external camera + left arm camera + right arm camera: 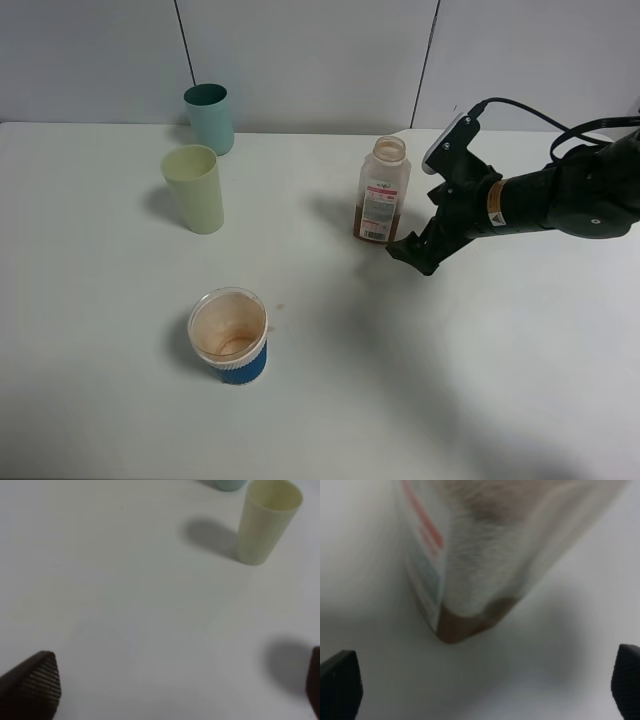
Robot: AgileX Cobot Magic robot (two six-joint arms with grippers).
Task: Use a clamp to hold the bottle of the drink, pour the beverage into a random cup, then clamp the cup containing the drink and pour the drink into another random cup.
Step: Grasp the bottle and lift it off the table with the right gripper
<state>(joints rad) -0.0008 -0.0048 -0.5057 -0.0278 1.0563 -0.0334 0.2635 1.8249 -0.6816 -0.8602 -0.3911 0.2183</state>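
- The bottle (382, 192) is stood upright right of centre in the high view, uncapped, ready for a side grasp.
- The right gripper (418, 256) is held wide open and empty just beside its base, apparently lined up for clamping.
- The left gripper (175, 685) is likewise spread wide, with nothing held.

Free white table (480, 350) around the small clear plastic bottle (382, 190)
Pale yellow-green plastic tumbler (195, 188), teal plastic tumbler (209, 118) and short blue-sleeved cup (229, 335) stand well apart from it.
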